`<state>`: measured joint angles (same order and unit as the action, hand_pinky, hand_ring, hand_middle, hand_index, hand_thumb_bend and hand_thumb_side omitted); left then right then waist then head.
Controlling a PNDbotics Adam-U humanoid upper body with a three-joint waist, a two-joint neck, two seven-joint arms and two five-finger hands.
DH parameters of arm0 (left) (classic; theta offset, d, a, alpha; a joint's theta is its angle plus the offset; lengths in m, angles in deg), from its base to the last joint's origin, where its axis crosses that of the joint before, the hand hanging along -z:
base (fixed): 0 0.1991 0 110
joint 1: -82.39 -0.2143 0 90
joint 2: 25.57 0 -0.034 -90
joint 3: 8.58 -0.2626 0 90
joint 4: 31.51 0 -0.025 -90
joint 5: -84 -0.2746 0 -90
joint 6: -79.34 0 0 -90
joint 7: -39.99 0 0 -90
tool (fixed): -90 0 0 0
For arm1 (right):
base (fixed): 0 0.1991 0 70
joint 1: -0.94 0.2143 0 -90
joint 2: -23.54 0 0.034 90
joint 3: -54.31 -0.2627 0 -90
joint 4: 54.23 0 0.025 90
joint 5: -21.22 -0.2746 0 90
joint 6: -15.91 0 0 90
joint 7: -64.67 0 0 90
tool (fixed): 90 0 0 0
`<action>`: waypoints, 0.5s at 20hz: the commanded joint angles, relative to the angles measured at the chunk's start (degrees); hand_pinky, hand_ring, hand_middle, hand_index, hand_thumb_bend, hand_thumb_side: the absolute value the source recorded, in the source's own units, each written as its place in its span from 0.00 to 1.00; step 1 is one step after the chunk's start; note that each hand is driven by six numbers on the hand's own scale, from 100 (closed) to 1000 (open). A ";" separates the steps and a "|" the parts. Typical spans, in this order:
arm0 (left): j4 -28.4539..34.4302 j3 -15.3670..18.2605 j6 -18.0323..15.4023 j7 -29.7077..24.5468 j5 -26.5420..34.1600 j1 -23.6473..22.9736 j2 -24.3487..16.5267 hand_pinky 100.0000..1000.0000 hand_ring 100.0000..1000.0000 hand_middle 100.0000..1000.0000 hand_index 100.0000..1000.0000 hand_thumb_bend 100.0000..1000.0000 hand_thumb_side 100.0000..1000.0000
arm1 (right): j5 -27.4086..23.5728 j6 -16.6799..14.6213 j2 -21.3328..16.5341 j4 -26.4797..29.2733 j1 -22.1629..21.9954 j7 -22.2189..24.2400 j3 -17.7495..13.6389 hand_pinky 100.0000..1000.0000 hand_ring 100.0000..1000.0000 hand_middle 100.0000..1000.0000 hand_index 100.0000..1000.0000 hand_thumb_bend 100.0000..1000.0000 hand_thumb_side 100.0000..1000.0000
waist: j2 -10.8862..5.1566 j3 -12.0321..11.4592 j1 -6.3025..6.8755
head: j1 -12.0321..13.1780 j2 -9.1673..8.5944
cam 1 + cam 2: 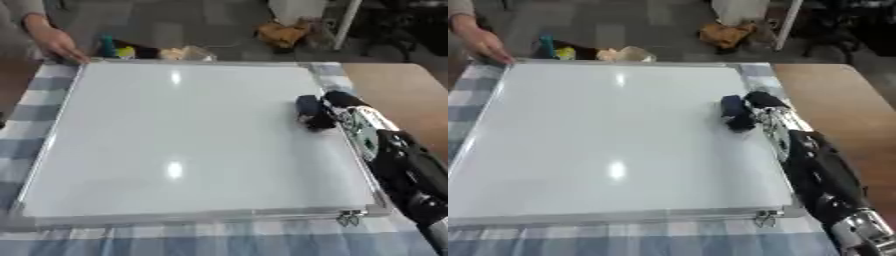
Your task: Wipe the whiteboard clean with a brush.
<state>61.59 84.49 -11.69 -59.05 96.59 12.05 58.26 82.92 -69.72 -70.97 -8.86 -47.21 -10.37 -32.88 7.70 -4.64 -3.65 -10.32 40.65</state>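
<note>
The right robot hand [325,116] grasps the dark brush [306,108] near the right edge of the whiteboard [175,140], so it should press the brush flat and sweep slowly across the whole board.

Both views come from the head camera, looking steeply down at the whiteboard [192,140] lying on the desk [842,100]. The board fills most of each picture, seen from close above its near edge. The two views share almost the whole scene; in the right eye view the board sits slightly further left.
</note>
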 commanded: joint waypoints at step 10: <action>0.89 0.34 -0.09 0.02 0.16 0.76 -0.96 0.51 0.52 0.57 0.70 0.63 0.98 | 0.06 -0.96 -0.88 -1.11 -0.41 0.91 1.09 0.59 0.58 0.51 0.38 0.02 0.72 | -0.42 0.13 0.47 | 0.01 -0.82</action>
<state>61.59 84.49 -11.69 -59.05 96.59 12.05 58.26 82.67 -70.31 -71.42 -9.27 -47.17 -10.11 -32.42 7.69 -4.56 -3.65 -10.23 40.64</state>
